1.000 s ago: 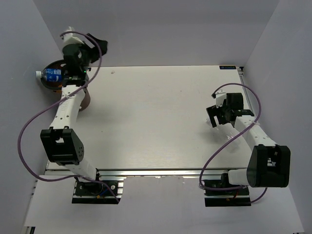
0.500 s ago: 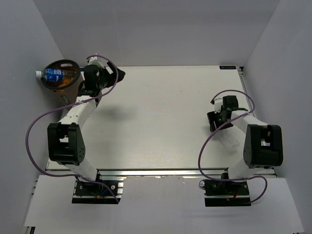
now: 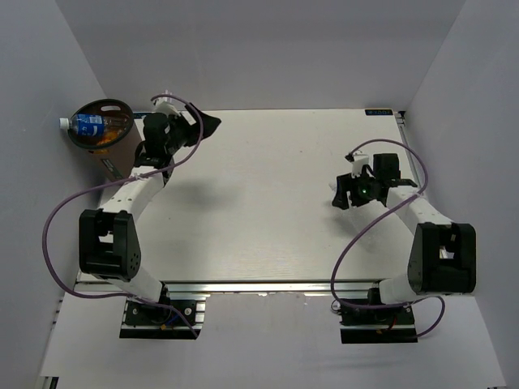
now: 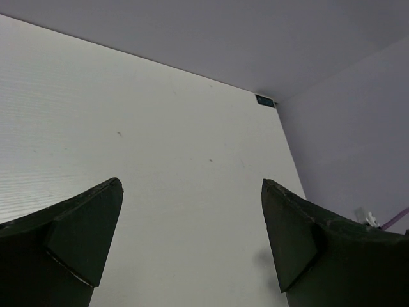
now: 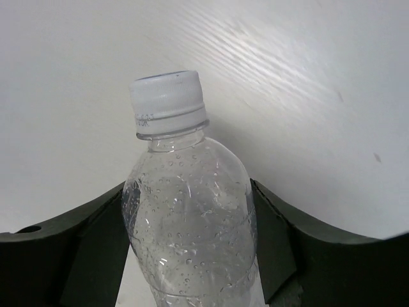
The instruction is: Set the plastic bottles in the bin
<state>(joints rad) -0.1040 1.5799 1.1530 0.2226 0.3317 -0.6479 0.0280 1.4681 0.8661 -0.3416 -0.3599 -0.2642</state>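
Top external, right end effector point(image 3: 342, 194) shifted left, clasping bottle point(image 5: 188, 217)

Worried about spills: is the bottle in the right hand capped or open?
Capped: a white cap sits on the neck of the clear bottle gripped by the right hand.

The bin point(image 3: 104, 100) stands at the far left, just beside the desk's point(image 3: 259, 227) left edge. One bottle point(image 3: 87, 123) lies across its mouth. The left pincer point(image 3: 207, 123) hangs over the desk's far left corner, just right of the bin. Well apart, over the desk's right half, the right pincer point(image 3: 339, 194) has a second bottle point(image 5: 186, 198) between its fingers, touching both.
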